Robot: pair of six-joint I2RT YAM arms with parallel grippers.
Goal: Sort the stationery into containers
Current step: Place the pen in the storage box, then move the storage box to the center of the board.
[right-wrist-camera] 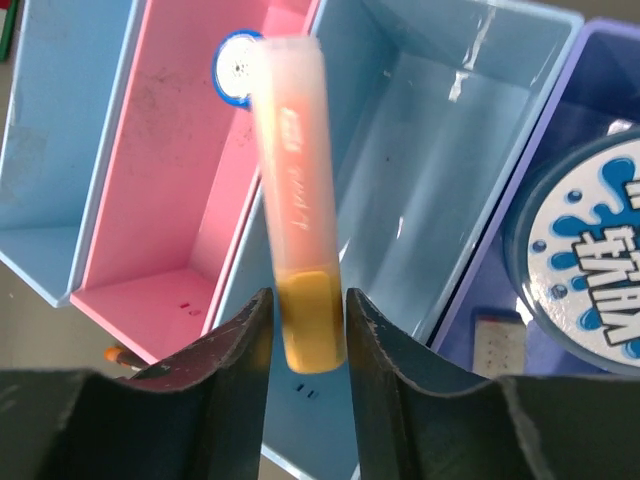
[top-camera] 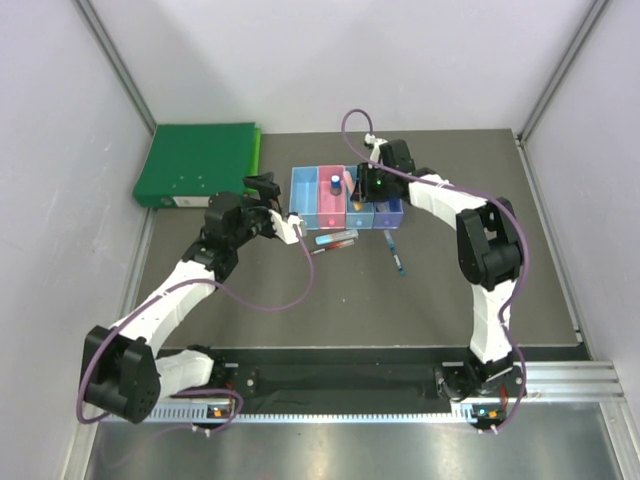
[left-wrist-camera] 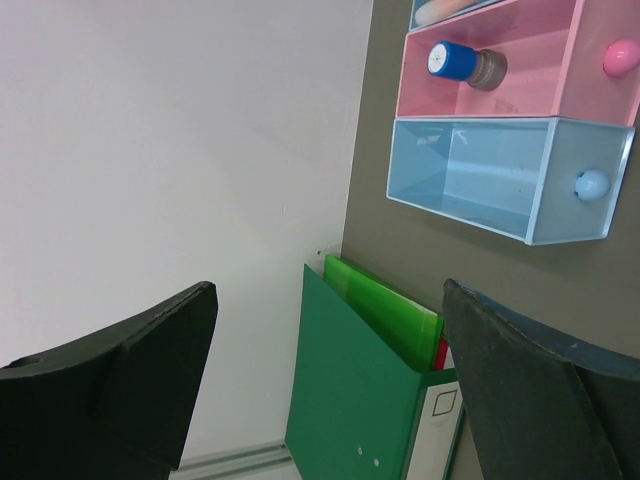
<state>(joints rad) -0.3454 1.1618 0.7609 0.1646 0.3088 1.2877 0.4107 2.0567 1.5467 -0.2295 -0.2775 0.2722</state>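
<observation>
Orange-pink marker (right-wrist-camera: 295, 200), between close-set fingers (right-wrist-camera: 230, 370) of right gripper (right-wrist-camera: 310, 330), above light blue bin (right-wrist-camera: 440, 200)

Two robot arms reach forward over a table – one gripper wide open, the other closed in around a marker.
The left arm (top-camera: 170, 300) stretches forward and inward from its base, its left gripper (left-wrist-camera: 330, 370) spread wide with nothing between the dark fingers. The right arm (top-camera: 480, 250) rises, bends sharply at the elbow and reaches inward; its right gripper (right-wrist-camera: 308, 305) points down, jaws narrowly parted around the orange end of a blurred marker (right-wrist-camera: 293, 180) – whether they actually press on it cannot be told.
</observation>
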